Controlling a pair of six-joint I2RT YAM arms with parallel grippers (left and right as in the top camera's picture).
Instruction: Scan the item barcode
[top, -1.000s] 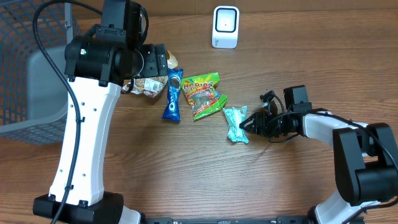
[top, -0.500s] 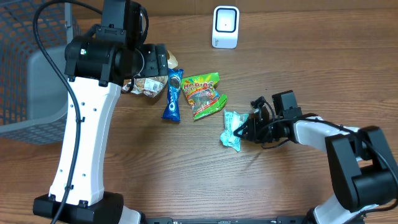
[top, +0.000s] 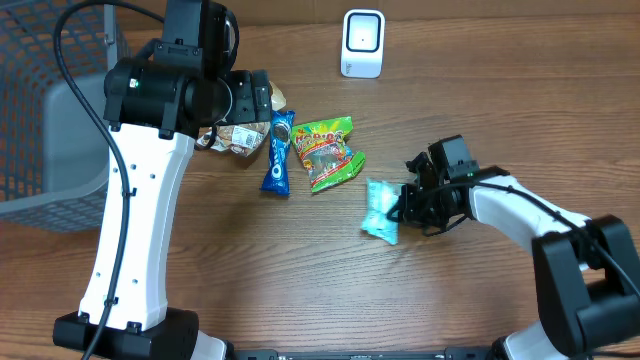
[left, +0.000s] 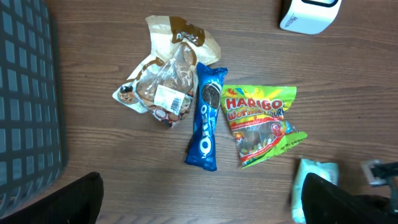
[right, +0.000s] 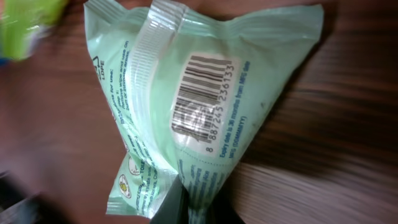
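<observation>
One green packet (top: 379, 213) is right of the middle in the overhead view, its barcode (right: 202, 99) facing the wrist camera. The right gripper (top: 402, 203) is pinched tight on its end. The left gripper (left: 199, 202) is spread wide over the Oreo pack (left: 206, 118), upper left.

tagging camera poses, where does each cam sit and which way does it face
Overhead: above the table, facing straight down; left arm and right arm show, right gripper shut on the mint pack.
Left wrist: high up, facing down at Oreo pack and Haribo bag; left gripper open at lower corners.
Right wrist: close on the pack's barcode; two dark fingertips show.
Shared: first two show the scanner.
</observation>
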